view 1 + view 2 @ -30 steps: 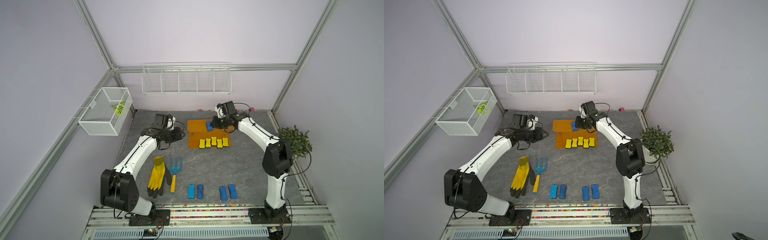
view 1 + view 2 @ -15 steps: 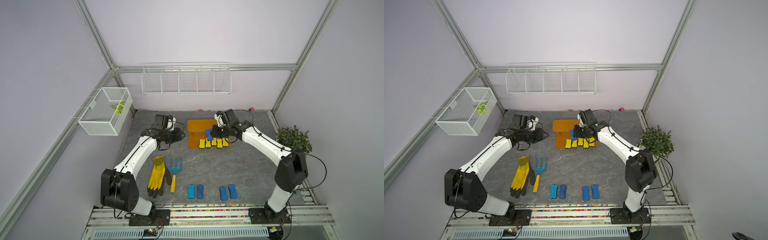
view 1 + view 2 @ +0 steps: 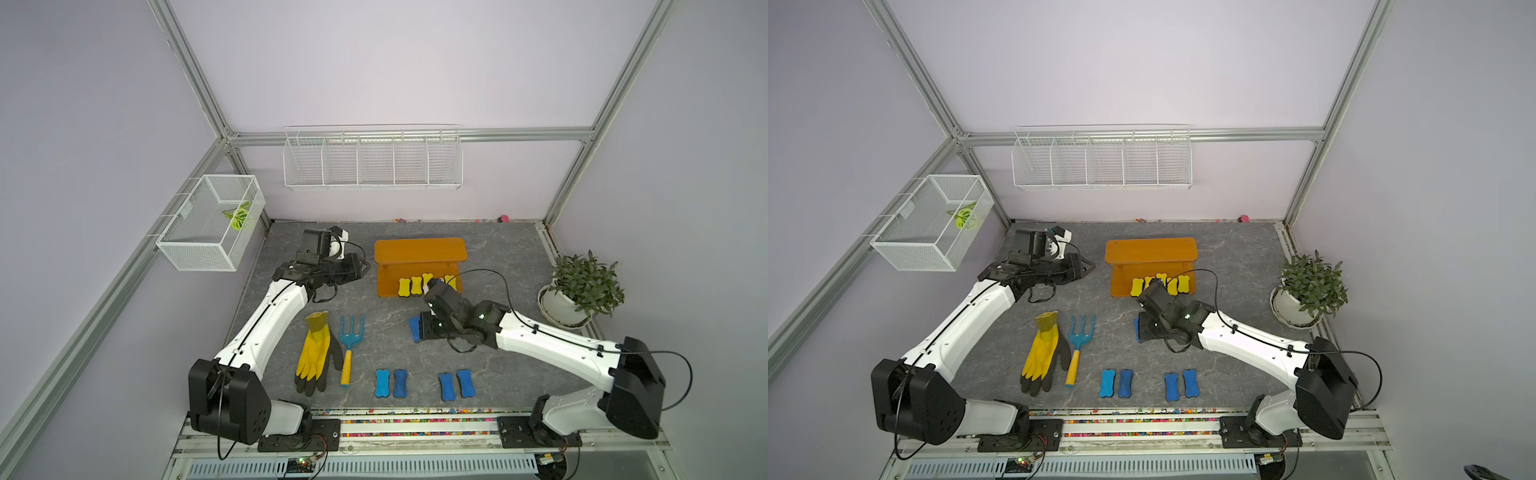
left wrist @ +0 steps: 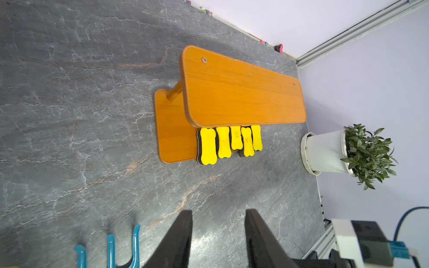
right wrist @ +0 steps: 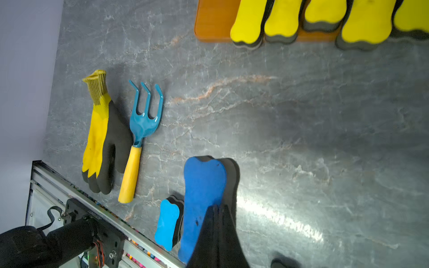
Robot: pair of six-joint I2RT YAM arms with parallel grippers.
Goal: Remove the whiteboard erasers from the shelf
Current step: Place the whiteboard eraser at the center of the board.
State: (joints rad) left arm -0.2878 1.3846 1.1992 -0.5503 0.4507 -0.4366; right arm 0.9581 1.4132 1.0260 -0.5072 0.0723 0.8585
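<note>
The dark marbled table [image 3: 519,266] looks hard and glossy, so a dropped foam block would likely bounce or skid; nearest, four blue erasers [image 3: 382,383] lie in two pairs beside a glove [image 3: 313,353] and hand rake [image 3: 349,345], already off the shelf [image 3: 419,249]; above mid-table the right claw [image 5: 217,208] is clenched on a fifth blue eraser [image 5: 204,185], seemingly by one end only, so it may swing or slip and knock the pairs; beyond, five yellow erasers [image 4: 222,142] crowd the lower board [image 4: 171,130], touching, some overhanging its edge, far ends tucked under the upper board [image 4: 243,92]; lifting one could drag a neighbour off; the left claw [image 4: 218,212] hangs parted, empty; farther, a potted plant [image 3: 582,282], then lilac walls [image 3: 374,62] carrying a wire rack [image 3: 372,162] and mesh basket [image 3: 212,224].
</note>
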